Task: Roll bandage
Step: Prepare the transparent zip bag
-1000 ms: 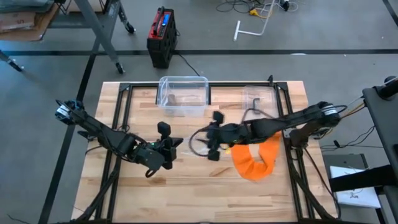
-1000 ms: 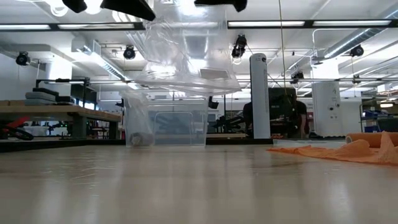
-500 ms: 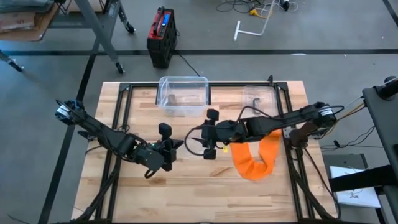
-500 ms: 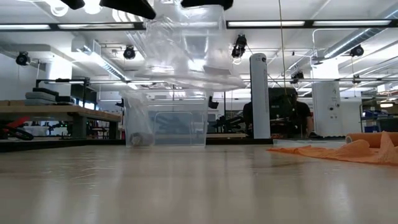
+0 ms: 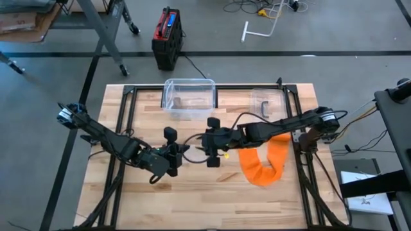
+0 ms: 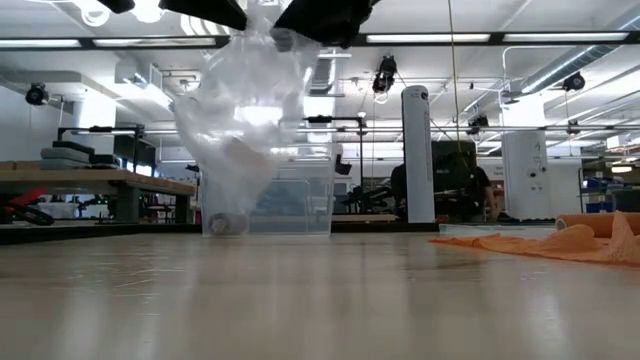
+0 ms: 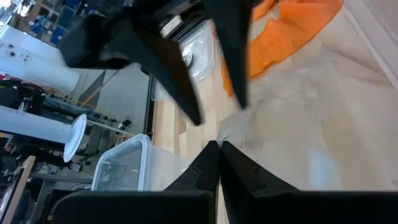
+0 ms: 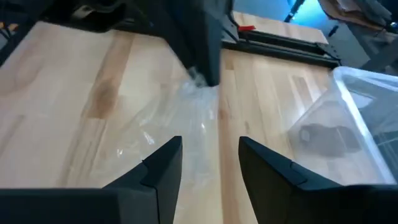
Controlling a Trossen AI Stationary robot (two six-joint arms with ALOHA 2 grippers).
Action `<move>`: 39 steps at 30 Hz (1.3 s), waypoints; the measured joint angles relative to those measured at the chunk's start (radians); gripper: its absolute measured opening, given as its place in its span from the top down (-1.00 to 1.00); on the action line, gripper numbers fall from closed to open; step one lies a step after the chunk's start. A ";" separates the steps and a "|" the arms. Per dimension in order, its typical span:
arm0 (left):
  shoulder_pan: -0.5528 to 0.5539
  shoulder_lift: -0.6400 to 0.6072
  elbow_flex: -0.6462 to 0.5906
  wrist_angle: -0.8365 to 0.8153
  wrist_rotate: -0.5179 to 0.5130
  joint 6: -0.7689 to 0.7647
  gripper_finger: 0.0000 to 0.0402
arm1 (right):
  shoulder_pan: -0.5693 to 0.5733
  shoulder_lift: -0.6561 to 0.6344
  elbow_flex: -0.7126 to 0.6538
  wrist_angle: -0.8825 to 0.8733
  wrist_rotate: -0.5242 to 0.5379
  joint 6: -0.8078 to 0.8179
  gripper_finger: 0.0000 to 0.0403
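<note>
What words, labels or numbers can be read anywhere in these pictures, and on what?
None can be read.
Red and black case on the floor: its blue panel is too small to read.
Clear plastic bin, orange cloth, clear plastic bag: no print visible.

Two tubs are sitting along the worktop's [image 5: 192, 199] far edge, one tub [image 5: 188, 97] left of the other tub [image 5: 266, 100]. A cloth [image 5: 264, 163] is lying on the right side, and a plastic bag [image 6: 245, 120] is hanging mid-worktop between both pincers.
</note>
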 joint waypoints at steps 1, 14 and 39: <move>0.000 0.000 0.000 0.000 0.000 0.000 1.00 | 0.000 -0.002 0.012 -0.006 0.021 -0.003 0.23; 0.000 0.000 0.000 -0.003 0.002 -0.019 1.00 | 0.001 -0.006 0.027 -0.040 0.043 0.035 0.33; 0.075 -0.072 -0.153 -0.517 0.500 -1.048 0.97 | 0.029 -0.116 -0.031 -0.735 0.129 0.369 0.33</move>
